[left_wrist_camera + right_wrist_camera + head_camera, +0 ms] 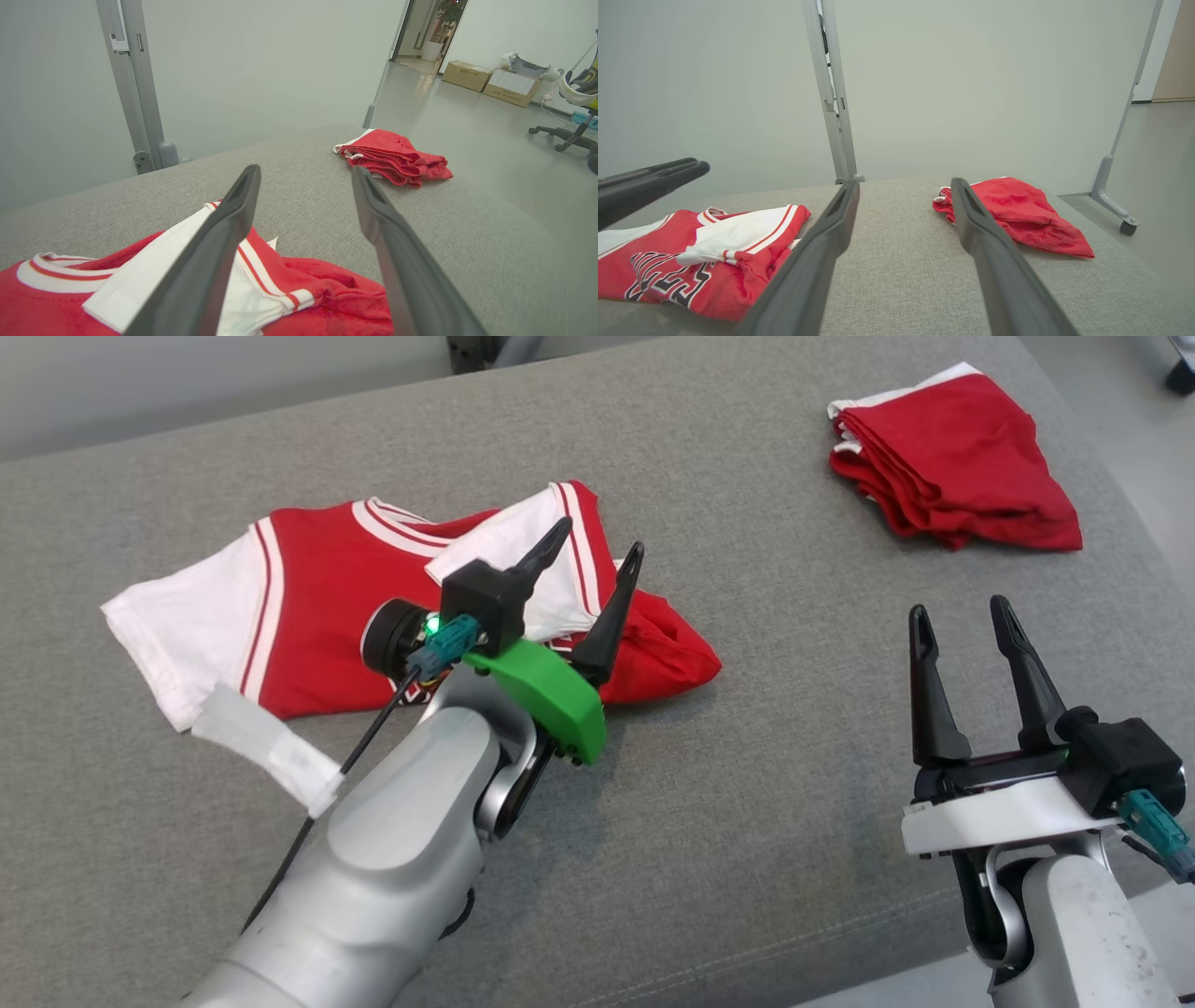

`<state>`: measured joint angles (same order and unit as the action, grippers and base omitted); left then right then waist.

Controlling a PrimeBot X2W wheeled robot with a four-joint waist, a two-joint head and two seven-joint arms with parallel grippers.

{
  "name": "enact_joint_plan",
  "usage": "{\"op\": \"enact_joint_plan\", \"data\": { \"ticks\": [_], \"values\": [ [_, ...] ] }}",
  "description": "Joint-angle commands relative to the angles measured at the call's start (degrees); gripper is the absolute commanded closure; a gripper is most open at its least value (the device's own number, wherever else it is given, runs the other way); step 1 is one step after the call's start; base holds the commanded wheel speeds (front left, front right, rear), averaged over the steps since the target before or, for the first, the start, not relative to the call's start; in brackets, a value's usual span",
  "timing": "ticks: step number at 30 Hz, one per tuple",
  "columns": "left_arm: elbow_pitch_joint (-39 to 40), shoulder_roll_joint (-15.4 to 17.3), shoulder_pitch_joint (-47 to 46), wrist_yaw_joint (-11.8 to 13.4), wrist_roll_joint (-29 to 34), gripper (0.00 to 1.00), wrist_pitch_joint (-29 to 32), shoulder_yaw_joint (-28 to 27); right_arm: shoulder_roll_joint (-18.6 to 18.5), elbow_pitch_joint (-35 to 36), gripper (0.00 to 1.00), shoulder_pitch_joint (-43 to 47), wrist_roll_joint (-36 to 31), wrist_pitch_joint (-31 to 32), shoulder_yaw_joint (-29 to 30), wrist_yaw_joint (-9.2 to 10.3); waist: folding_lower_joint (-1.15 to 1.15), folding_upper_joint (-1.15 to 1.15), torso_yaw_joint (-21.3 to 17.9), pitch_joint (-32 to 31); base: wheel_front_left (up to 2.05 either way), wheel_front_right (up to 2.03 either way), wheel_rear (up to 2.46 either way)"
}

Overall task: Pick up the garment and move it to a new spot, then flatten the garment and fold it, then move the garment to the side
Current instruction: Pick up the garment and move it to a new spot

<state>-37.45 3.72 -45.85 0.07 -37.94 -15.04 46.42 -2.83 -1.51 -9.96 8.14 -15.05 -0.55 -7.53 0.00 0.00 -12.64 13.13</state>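
Found jersey [317, 597] lying on grey worktop [747, 784], left of centre; red, with white sleeves and striped trim. Noted it rumpled: one white sleeve folded back across the chest, right-hand hem bunched. Confirmed dark lettering on its front in right wrist view, jersey [658, 252] at lower left there.

Found left gripper [599, 538] over the jersey's right part, fingers wide apart, nothing held between them. Saw that the fingers do not touch the cloth. Same wide stance seen in left wrist view, left gripper [306, 171] above jersey [317, 289].

Found right gripper [960, 607] well apart from the jersey, over bare worktop at lower right, fingers wide, holding nothing.

Noted folded red cloth [952, 462] at far right corner of worktop, well apart from both grippers.
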Motion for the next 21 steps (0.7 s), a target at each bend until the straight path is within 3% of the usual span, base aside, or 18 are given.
{"op": "enact_joint_plan", "data": {
  "ticks": [1, 5, 11, 17, 21],
  "values": [
    [1.0, 1.4, 2.5, 0.0, 1.6, 0.0, -0.1, -1.0, -0.1, -0.5, 0.0, 1.1, -0.5, -0.2, 0.3, 0.08, 0.0, 0.0, 3.9, -4.1, 0.0, 0.0, 0.0],
    [5.7, 3.4, 8.2, 0.7, 4.1, 0.0, -0.1, -4.5, -0.1, -1.2, 0.0, 2.8, -0.8, -0.2, 0.7, 0.08, 0.0, 0.0, 5.9, -6.4, 0.0, 0.0, 0.0],
    [13.4, 5.8, 19.3, 4.7, 6.7, 0.0, -0.1, -12.5, -0.1, -2.3, 0.0, 5.6, -0.8, -0.2, 0.8, 0.08, 0.0, 0.0, 8.0, -9.0, 0.0, 0.0, 0.0],
    [19.5, 7.0, 31.0, 8.0, 10.0, 0.0, -0.1, -20.6, -0.1, -3.1, 0.0, 8.2, -0.1, -0.2, 0.7, 0.08, 0.0, 0.0, 9.9, -10.8, 0.0, 0.0, 0.0],
    [22.9, 6.5, 38.2, 9.0, 12.0, 0.0, -0.1, -26.0, -0.1, -2.9, 0.0, 10.0, -0.3, -0.2, 0.2, 0.08, 0.0, 0.0, 11.1, -12.3, 0.0, 0.0, 0.0]
  ]
}}
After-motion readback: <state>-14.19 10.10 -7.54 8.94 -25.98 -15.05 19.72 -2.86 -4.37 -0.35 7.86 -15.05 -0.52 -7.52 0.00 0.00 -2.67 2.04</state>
